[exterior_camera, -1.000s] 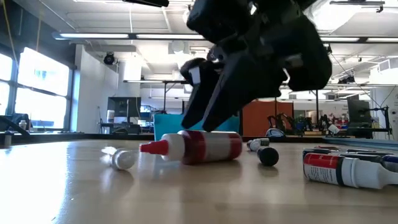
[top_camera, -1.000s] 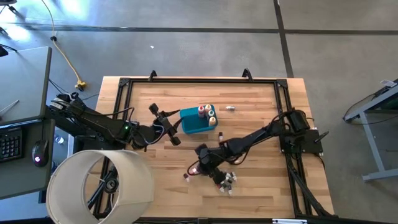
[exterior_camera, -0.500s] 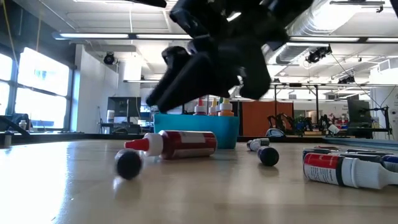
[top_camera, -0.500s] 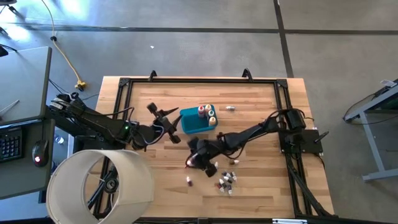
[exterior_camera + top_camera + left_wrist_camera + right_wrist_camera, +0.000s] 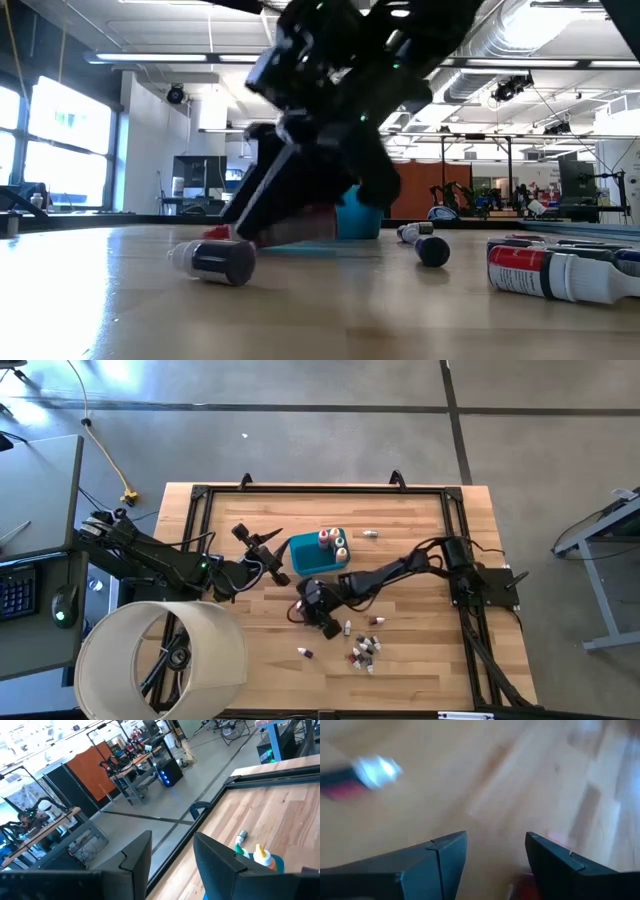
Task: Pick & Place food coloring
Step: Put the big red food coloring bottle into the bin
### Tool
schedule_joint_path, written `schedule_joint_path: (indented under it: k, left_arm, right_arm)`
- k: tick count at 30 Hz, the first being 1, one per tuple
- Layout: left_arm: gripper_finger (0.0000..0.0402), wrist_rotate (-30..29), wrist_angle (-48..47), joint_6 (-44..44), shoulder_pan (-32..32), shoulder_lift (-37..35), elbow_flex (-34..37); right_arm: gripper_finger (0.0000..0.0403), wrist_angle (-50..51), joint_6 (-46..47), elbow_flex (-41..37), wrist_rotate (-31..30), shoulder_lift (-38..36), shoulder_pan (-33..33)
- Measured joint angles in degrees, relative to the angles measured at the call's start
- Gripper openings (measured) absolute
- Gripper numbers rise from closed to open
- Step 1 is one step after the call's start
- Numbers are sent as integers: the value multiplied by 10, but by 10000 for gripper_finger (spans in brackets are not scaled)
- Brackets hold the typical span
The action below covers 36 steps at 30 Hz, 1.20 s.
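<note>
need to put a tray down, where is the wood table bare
Bare: the far strip behind the blue plastic tub and the near right corner of the wooden table. Crowded: mid-table around the right gripper and the scattered small bottles.

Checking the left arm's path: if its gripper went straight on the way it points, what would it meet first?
Probably nothing on the table. The open left gripper points over the wooden table's black-framed far edge; the blue plastic tub with bottles sits off to the side.

Even overhead light, soft shadows. Low view: ceiling strip lights (image 5: 150, 58) glare at 11 o'clock, arm backlit dark. Right wrist view smeared with motion blur; counter (image 5: 520, 780) unfocused.
</note>
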<state>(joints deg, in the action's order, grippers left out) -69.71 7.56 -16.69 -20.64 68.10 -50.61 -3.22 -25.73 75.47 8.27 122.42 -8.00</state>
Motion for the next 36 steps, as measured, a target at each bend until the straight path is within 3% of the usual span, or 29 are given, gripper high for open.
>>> schedule_joint_path:
  k: [13, 19, 23, 25, 29, 36]
  left_arm:
    - [143, -17, -22, -1, 0, 0, 0]
    - [143, -30, -31, -11, 0, 0, 0]
    - [143, -33, -32, -10, 0, 0, 0]
    - [143, -33, -31, -10, 0, 0, 0]
    - [143, -33, -30, -9, 0, 0, 0]
    - [143, -31, -32, -7, 0, 0, 0]
  right_arm:
    - [197, 281, 13, 119, -158, 2, -8]
    - [197, 511, 33, 221, -249, 0, -23]
    - [197, 672, 225, 293, -251, -3, -18]
    - [197, 737, 337, 311, -203, -5, -11]
    - [197, 774, 504, 306, -133, -10, 0]
    - [197, 783, 726, 220, -190, -10, 9]
